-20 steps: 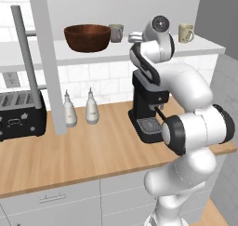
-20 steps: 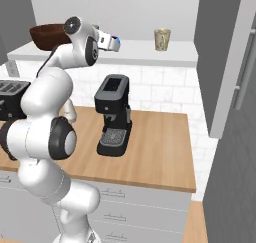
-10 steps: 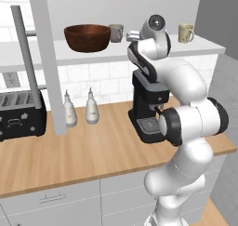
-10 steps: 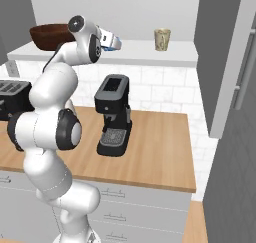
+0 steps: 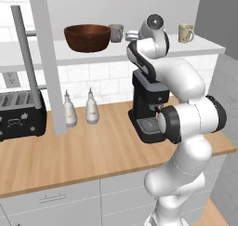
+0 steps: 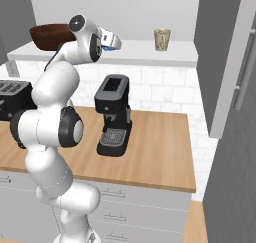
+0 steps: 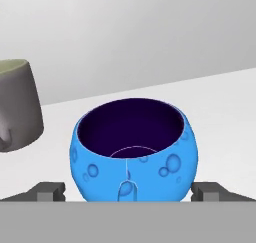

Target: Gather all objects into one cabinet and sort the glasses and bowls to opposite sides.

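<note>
The hand (image 7: 128, 192) is raised to the white shelf floor (image 5: 37, 57) of the open wall cabinet, its two fingers spread wide, one on each side of the small blue mug (image 7: 134, 149). The mug stands upright on the shelf between them, and no contact with the fingers (image 7: 50, 191) can be made out. Just left of it in the hand view stands the grey-olive mug (image 7: 17, 104), apart from it. In the left base view that mug (image 5: 115, 33) sits just right of the large brown wooden bowl (image 5: 87, 37), which rests on the left part of the shelf. The cream mug (image 5: 185, 33) stands alone, well apart at the shelf's right end.

Below the shelf runs a white tiled wall and a wooden tabletop (image 5: 83, 150) over pale grey drawers. On the tabletop stand a black toaster (image 5: 21, 116) at far left, two white bottles (image 5: 80, 109) near the wall, and a black coffee machine (image 6: 114, 114) towards the right. A grey cabinet door (image 5: 46, 57) with a bar handle hangs open at left; another grey door (image 6: 227, 62) stands at right.
</note>
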